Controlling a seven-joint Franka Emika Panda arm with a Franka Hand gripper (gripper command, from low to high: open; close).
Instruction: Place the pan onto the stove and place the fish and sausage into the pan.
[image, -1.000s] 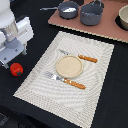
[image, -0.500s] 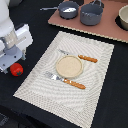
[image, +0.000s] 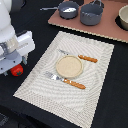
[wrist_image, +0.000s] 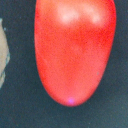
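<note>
The red sausage (image: 17, 70) lies on the dark table at the exterior view's left, just off the placemat. It fills the wrist view (wrist_image: 75, 50). My gripper (image: 14, 62) hangs right over it; its fingers show in the exterior view. The grey-blue pan (image: 68, 8) stands at the back by the stove's near corner, handle pointing to the exterior view's left. A white piece, the fish (image: 70, 9), lies inside it. The pinkish-brown stove (image: 107, 30) runs along the back right.
A deeper grey pot (image: 91, 14) stands on the stove beside the pan. A pale bowl (image: 123, 18) is at the far right. The woven placemat (image: 65, 92) holds a round plate (image: 68, 66), a fork (image: 65, 80) and a knife (image: 80, 57).
My arm has dropped a little closer to the sausage. The sausage and the other things have not moved.
</note>
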